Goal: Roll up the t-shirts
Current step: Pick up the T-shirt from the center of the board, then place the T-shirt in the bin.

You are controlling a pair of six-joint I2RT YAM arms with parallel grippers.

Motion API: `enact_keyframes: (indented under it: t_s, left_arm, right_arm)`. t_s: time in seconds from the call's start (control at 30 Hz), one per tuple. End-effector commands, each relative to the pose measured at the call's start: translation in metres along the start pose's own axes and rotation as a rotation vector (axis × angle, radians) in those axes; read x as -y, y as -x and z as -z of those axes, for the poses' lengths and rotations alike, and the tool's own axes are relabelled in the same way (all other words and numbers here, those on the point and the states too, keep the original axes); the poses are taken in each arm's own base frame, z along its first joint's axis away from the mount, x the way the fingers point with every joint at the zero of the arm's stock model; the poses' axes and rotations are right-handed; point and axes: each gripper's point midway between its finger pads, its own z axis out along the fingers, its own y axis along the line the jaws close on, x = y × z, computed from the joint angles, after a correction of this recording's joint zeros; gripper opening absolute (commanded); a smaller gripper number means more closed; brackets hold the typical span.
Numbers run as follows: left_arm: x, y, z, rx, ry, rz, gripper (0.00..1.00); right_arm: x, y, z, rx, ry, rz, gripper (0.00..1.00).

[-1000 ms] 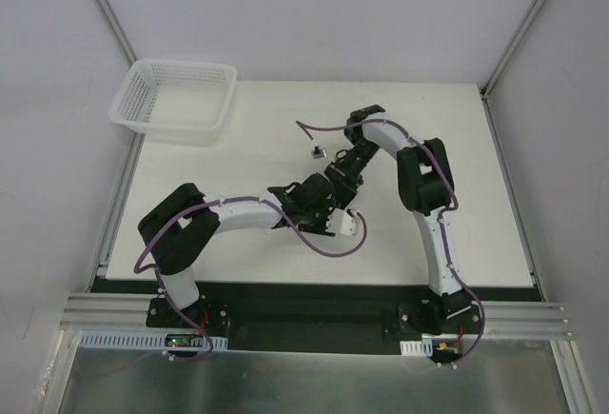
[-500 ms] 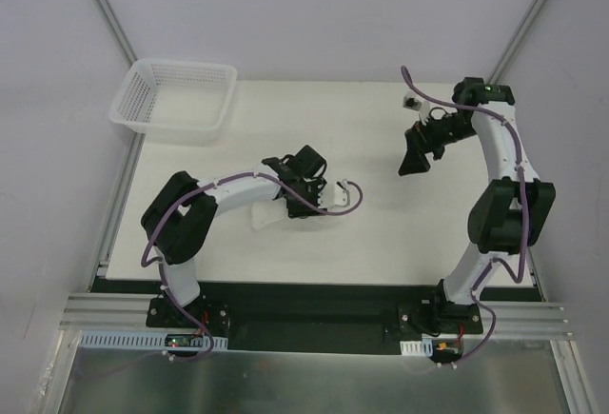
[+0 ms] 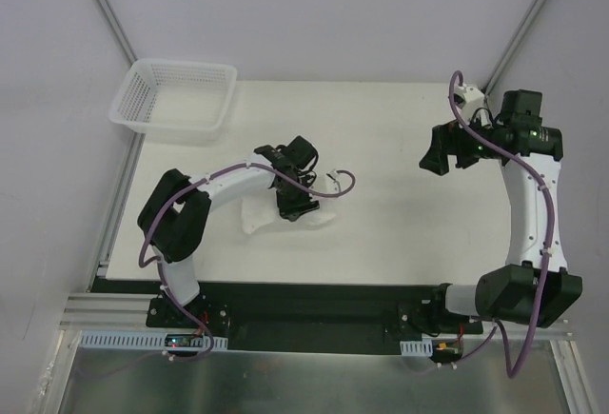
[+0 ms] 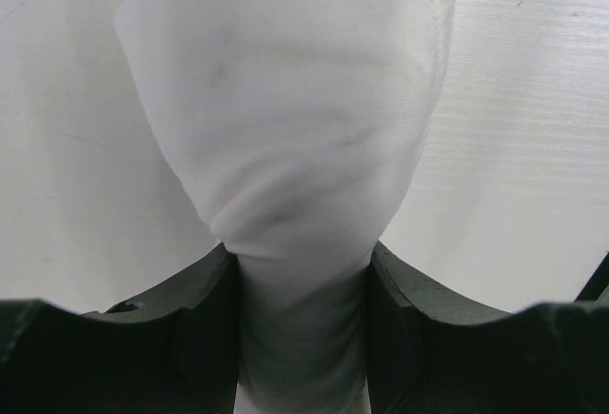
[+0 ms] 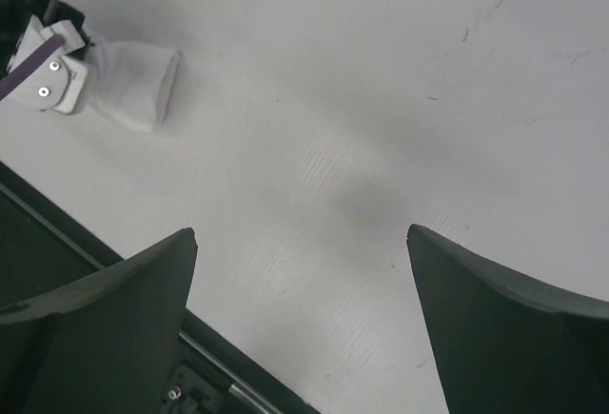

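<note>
Left wrist view: left pincer (image 4: 300, 266) is clenching 1 rolled t-shirt (image 4: 285, 128), which is lying on the counter (image 4: 519, 147) well apart from the basket (image 3: 176, 100), on its near-right side. Right pincer (image 5: 300, 233) is hanging released and empty. Risk: the roll unwinding at let-go, the soft cloth springing loose.

The t-shirt (image 4: 285, 119) is white and soft, and it is bunched up into one fat roll with small wrinkles across it. Its middle is squeezed thin between my left jaws, and the rest gets wider and rounder as it goes away from them. It lies on the white counter (image 3: 400, 233), a bit left of the middle and toward the near edge, and one end looks open like a tube.
</note>
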Motion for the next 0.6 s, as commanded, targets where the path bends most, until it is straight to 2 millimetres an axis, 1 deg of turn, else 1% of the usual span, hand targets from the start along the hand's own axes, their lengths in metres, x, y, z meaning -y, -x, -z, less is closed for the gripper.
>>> enact_keyframes:
  t_s: [0.0,0.03,0.1,0.13,0.17,0.2,0.23,0.27,0.3,0.33,0.37,0.4,0.43,0.47,0.5,0.57]
  left_arm:
    - [-0.013,0.032,0.049,0.127,0.069,0.041,0.0]
    - [-0.025,0.039,0.064,0.162,0.105,0.052,0.0]
    - [-0.039,0.043,0.082,0.193,0.143,0.085,0.0]
    - [-0.049,0.05,0.096,0.223,0.172,0.096,0.0]
    - [-0.064,0.044,0.108,0.234,0.207,0.132,0.0]
    - [-0.077,0.051,0.124,0.266,0.245,0.142,0.0]
    - [-0.088,0.048,0.132,0.272,0.271,0.166,0.0]
    - [-0.104,0.038,0.145,0.28,0.308,0.205,0.0]
    - [-0.119,0.041,0.165,0.311,0.354,0.219,0.0]
    - [-0.131,0.037,0.172,0.317,0.373,0.248,0.0]
    - [-0.148,0.02,0.185,0.316,0.407,0.3,0.0]
    - [-0.163,0.021,0.208,0.346,0.461,0.307,0.0]
    - [-0.176,0.013,0.212,0.34,0.479,0.326,0.0]
    - [-0.188,0.001,0.223,0.337,0.508,0.358,0.0]
    - [-0.212,-0.014,0.243,0.347,0.569,0.392,0.0]
    - [-0.234,-0.035,0.263,0.338,0.633,0.439,0.0]
  right_arm:
    - [0.021,-0.006,-0.018,-0.006,-0.073,-0.141,0.96]
    - [0.021,-0.007,-0.018,-0.009,-0.073,-0.141,0.96]
    - [0.021,-0.009,-0.019,-0.021,-0.071,-0.147,0.96]
    - [0.022,-0.011,-0.02,-0.03,-0.069,-0.152,0.96]
    - [0.022,-0.013,-0.022,-0.04,-0.07,-0.155,0.96]
    - [0.023,-0.014,-0.022,-0.041,-0.071,-0.155,0.96]
    - [0.023,-0.015,-0.023,-0.044,-0.07,-0.157,0.96]
    - [0.024,-0.017,-0.025,-0.048,-0.069,-0.162,0.96]
    - [0.024,-0.018,-0.026,-0.051,-0.066,-0.166,0.96]
    - [0.025,-0.02,-0.028,-0.056,-0.065,-0.171,0.96]
    - [0.025,-0.021,-0.028,-0.057,-0.065,-0.174,0.96]
    - [0.026,-0.022,-0.03,-0.061,-0.063,-0.176,0.96]
    - [0.026,-0.022,-0.032,-0.061,-0.06,-0.178,0.96]
    - [0.027,-0.023,-0.033,-0.063,-0.062,-0.184,0.96]
    - [0.028,-0.026,-0.035,-0.068,-0.061,-0.197,0.96]
    - [0.029,-0.026,-0.038,-0.06,-0.056,-0.203,0.96]
